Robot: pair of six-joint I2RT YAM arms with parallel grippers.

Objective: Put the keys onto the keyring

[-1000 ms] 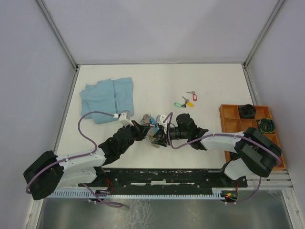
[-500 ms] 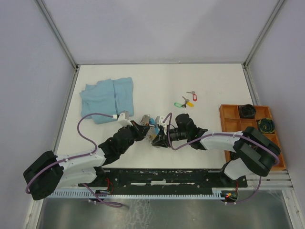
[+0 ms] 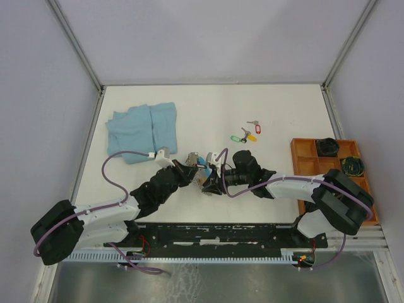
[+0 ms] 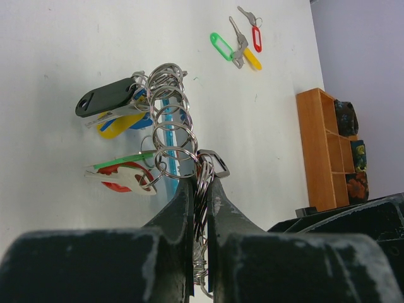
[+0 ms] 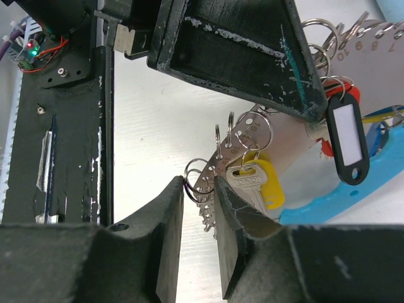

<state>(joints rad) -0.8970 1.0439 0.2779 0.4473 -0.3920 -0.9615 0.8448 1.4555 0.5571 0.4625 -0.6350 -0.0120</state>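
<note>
On the table (image 3: pixel 284 107), loose keys (image 3: pixel 246 134) are left well apart from both hands. The ring plate (image 5: pixel 284 142) is clenched by the left hand (image 4: pixel 201 189). A ring (image 5: pixel 188 172) is straddled by the right hand (image 5: pixel 197 183), grip undetermined. Keys are judged light, stiff, slippery; tags (image 4: pixel 221 46) are best pinched.

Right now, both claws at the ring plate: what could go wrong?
1. Left claw is shut on the silver numbered metal plate of split rings by its thin edge; a pull from the right claw, straddling its rim, could twist it loose.
2. Hanging keys, like the silver key with yellow tag beside the right claw, could snag a ring being opened.
</note>
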